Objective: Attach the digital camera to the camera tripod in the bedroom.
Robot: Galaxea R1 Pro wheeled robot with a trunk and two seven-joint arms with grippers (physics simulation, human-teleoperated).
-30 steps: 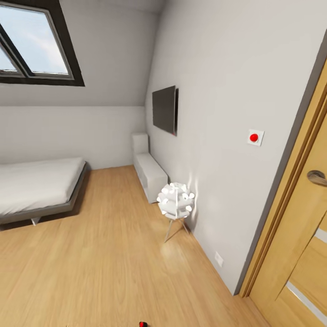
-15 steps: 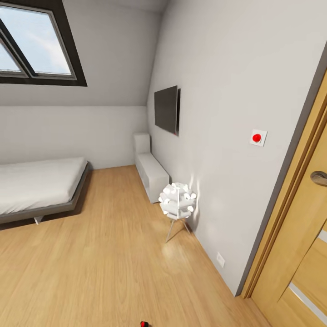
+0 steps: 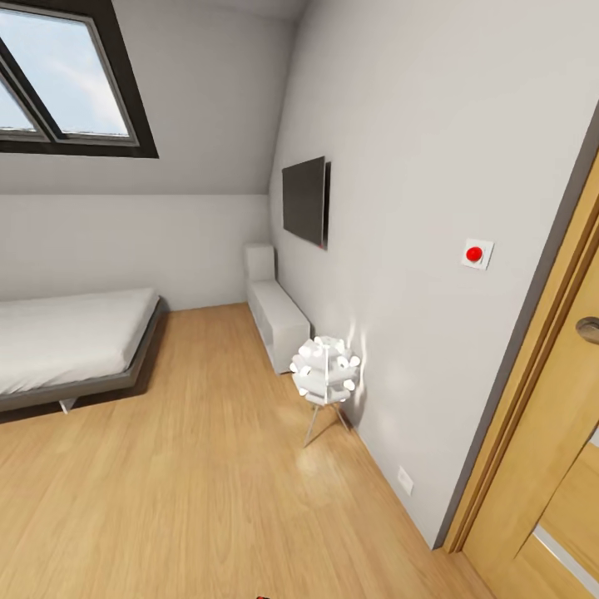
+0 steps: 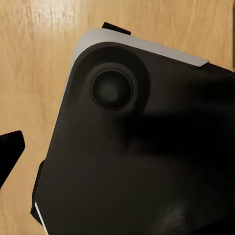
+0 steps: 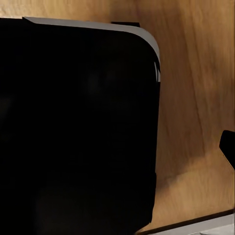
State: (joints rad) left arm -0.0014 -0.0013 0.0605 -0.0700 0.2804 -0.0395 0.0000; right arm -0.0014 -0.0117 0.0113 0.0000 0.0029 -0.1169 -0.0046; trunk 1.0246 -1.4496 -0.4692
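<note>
At the very bottom edge of the head view only a sliver of red (image 3: pixel 263 596) remained — likely the digital camera's button, though too little showed to be sure. A second before, more of that red and black had shown there; the whole scene had slid, door handle (image 3: pixel 588 329) drifting toward the right edge, so the camera had turned, not the furniture. No tripod stood in sight: just the low grey bed (image 3: pixel 71 345), the skylight (image 3: pixel 62 79), the wall television (image 3: pixel 303 200), the white bench (image 3: pixel 274 312) and the small white lamp (image 3: pixel 324 370) on thin legs. I judged the robot was searching the bedroom for the stand. Both wrist views looked down on its dark base (image 4: pixel 147 161) over wood floor (image 5: pixel 196 88) — whether either gripper was spread or pinching, I couldn't tell.
</note>
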